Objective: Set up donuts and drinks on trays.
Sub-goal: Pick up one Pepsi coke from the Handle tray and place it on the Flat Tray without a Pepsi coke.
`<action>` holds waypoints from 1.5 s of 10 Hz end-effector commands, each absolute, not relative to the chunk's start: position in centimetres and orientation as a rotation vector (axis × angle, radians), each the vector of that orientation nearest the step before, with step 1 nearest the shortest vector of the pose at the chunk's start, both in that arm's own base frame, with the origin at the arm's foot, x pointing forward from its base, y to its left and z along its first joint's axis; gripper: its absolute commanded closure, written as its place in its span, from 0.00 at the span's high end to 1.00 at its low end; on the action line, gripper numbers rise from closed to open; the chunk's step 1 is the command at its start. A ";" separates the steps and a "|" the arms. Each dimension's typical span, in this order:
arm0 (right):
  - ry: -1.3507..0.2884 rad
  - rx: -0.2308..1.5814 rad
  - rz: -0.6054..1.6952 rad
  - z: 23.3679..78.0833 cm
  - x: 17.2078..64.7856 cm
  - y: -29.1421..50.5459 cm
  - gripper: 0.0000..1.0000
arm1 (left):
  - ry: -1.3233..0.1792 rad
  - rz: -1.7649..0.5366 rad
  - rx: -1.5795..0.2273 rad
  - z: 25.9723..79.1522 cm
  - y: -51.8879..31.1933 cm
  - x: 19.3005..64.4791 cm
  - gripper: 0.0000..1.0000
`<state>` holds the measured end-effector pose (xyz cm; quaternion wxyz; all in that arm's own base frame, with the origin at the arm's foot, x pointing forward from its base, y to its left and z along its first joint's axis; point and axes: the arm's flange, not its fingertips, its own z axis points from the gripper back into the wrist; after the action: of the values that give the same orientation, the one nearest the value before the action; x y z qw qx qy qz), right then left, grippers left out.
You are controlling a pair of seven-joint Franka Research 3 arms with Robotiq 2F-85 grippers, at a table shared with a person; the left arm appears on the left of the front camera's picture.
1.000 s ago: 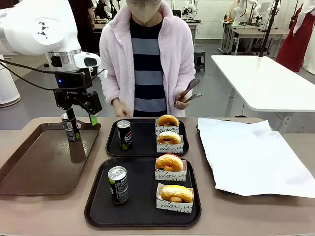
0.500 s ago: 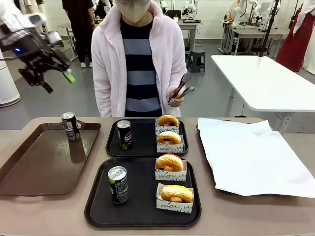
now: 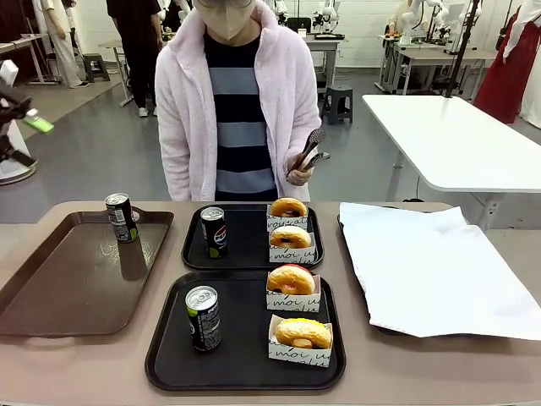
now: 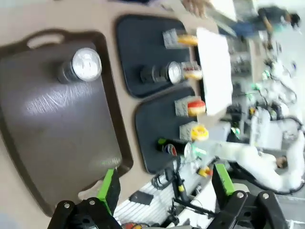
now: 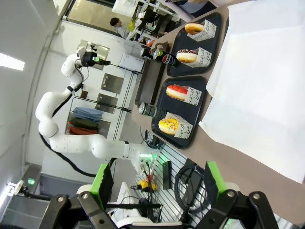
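On the near edge of the worktop (image 3: 101,364) sits a glossy black square plastic tray (image 3: 245,376) carrying a slim dark can with green-white marks (image 3: 204,318) and two ring donuts in white paper holders (image 3: 302,332). Just beyond, a matching black tray (image 3: 251,255) holds a Pepsi can (image 3: 214,232) and two more donuts (image 3: 290,237). A third dark can (image 3: 121,217) stands upright at the far end of the large brown tray (image 3: 68,288). The left gripper (image 4: 164,183) hangs high, jaws spread and empty. The right gripper (image 5: 157,181) is likewise spread, gripping nothing.
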<state>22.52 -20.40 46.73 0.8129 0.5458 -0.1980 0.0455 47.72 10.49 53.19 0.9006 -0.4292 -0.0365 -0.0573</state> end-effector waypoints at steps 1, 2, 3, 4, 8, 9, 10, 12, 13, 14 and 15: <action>-0.449 1.189 0.109 46.9 22.8 -20.5 1.00 | 0.024 -0.177 -0.984 50.4 12.7 49.8 1.00; -0.449 1.189 0.109 46.9 22.8 -20.5 1.00 | 0.061 -0.175 -0.992 48.5 13.5 50.3 1.00; -0.449 1.189 0.109 46.9 22.8 -20.5 1.00 | 0.031 -0.175 -1.003 46.9 14.5 49.3 1.00; -0.449 1.189 0.109 46.9 22.8 -20.5 1.00 | 0.028 -0.176 -0.972 46.6 14.5 49.6 1.00; -0.449 1.189 0.109 46.9 22.8 -20.5 1.00 | 0.054 -0.159 -0.998 45.3 14.5 49.1 1.00; -0.449 1.189 0.109 46.9 22.8 -20.5 1.00 | 0.054 -0.159 -0.998 45.3 14.5 49.1 1.00; -0.449 1.189 0.109 46.9 22.8 -20.5 1.00 | 0.054 -0.159 -0.998 45.3 14.5 49.1 1.00; -0.449 1.189 0.109 46.9 22.8 -20.5 1.00 | 0.031 -0.133 -1.041 45.2 15.0 49.4 1.00; -0.449 1.189 0.109 46.9 22.8 -20.5 1.00 | 0.028 -0.104 -1.125 45.1 16.0 48.9 1.00; -0.449 1.189 0.109 46.9 22.8 -20.5 1.00 | -0.015 -0.085 -1.185 44.9 17.1 47.9 1.00; -0.449 1.189 0.109 46.9 22.8 -20.5 1.00 | -0.059 -0.042 -1.208 44.5 18.2 47.7 1.00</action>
<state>22.52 -20.38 46.74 0.8129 0.5459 -0.1978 0.0460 48.10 17.31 44.89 0.8404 -0.5409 -0.0008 -0.0337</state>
